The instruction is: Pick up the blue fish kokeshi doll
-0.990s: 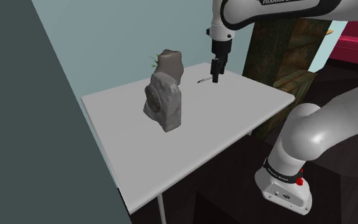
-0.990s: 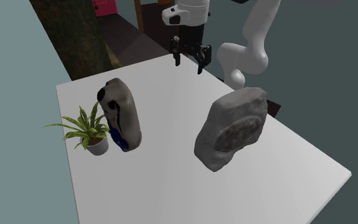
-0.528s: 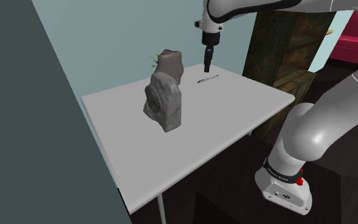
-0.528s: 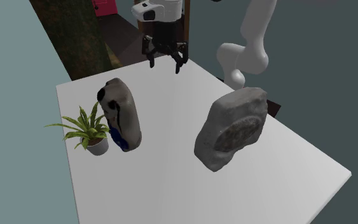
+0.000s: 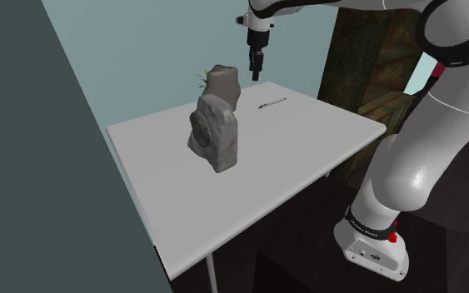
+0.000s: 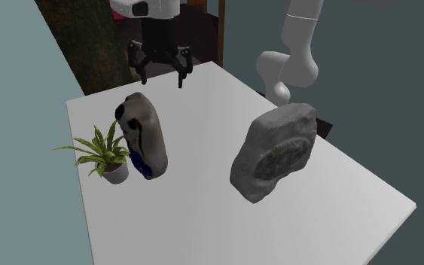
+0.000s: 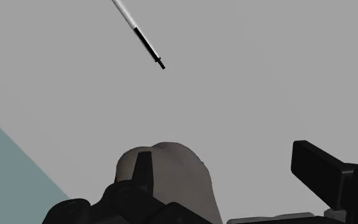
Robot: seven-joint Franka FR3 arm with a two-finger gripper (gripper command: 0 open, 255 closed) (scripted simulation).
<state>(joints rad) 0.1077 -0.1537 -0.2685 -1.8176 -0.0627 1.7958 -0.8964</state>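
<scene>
Overhead, the gripper (image 6: 160, 75) hangs with fingers spread wide, clasping nothing, at the second exterior view's upper left. Just below it in the frame, the kokeshi doll (image 6: 142, 135) (grey, with black and blue patches) stands on the white table (image 6: 202, 218), beside a potted plant (image 6: 101, 154).

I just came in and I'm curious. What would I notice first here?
Probably two big grey lumps standing on the white table: a rock-like one near the middle, and the doll, with black and blue patches, beside a small potted plant. The black gripper hangs open near the doll's top.
</scene>
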